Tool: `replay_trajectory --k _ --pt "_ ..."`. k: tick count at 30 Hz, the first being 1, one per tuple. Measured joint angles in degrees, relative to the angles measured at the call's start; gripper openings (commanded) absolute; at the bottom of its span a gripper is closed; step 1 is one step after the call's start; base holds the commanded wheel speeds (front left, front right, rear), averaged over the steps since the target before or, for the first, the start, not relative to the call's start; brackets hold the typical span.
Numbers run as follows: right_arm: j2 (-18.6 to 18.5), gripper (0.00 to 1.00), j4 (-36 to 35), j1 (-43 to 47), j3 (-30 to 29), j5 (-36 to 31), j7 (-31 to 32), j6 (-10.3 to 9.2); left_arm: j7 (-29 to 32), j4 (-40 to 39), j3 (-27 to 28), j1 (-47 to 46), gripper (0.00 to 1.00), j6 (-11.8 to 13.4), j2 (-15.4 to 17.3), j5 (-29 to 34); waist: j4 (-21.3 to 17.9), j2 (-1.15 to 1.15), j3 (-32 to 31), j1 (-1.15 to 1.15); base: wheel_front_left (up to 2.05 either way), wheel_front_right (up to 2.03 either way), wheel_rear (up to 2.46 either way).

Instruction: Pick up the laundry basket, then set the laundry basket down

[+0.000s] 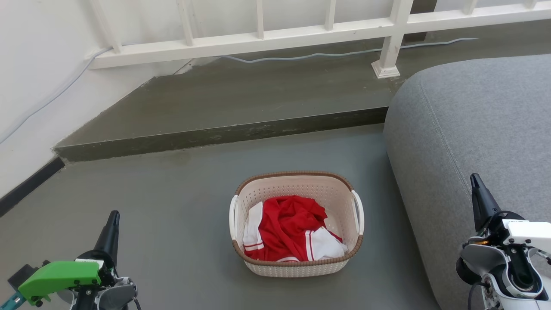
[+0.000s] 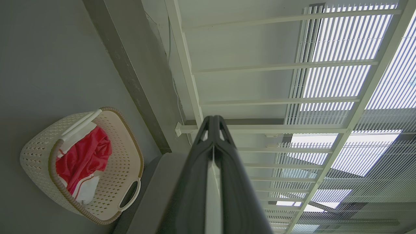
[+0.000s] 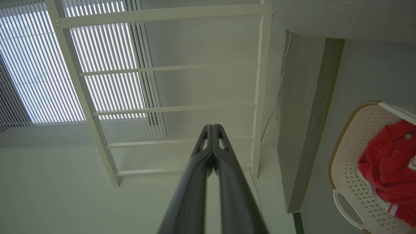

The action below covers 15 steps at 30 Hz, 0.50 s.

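A: Where's the laundry basket (image 1: 297,268) sitting rn?
B: It's sitting upright on the grey floor (image 1: 150,206), mid head view, btwn the two arms. It's standing near the grey sofa (image 1: 473,120) but not touching it.
A: Anything lying in it?
B: A red & white garment (image 1: 288,228) is lying bunched up inside.
A: And the left gripper (image 1: 113,217)?
B: It's hovering lower left, well apart from the basket, fingers pointing up the view. On its wrist cam the tips are pressing together w/ nothing btwn them.
A: The right gripper (image 1: 475,181)?
B: Same. It's hanging lower right, in front of the sofa, tips meeting & gripping nothing. It isn't touching the basket either.
A: What's running behind the basket?
B: A raised concrete step (image 1: 236,94) is crossing the view, w/ a white railing (image 1: 258,38) standing on it & a pale cable (image 1: 323,54) trailing along the railing's base.
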Motion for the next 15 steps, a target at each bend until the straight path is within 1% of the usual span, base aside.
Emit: replay_trajectory --k 15 --pt "0.0 0.0 0.0 0.0 -0.1 0.0 0.0 0.0 0.0 0.0 0.2 0.0 0.0 0.0 0.0 0.0 0.0 0.0 0.0 0.0 0.0 0.0 0.0"
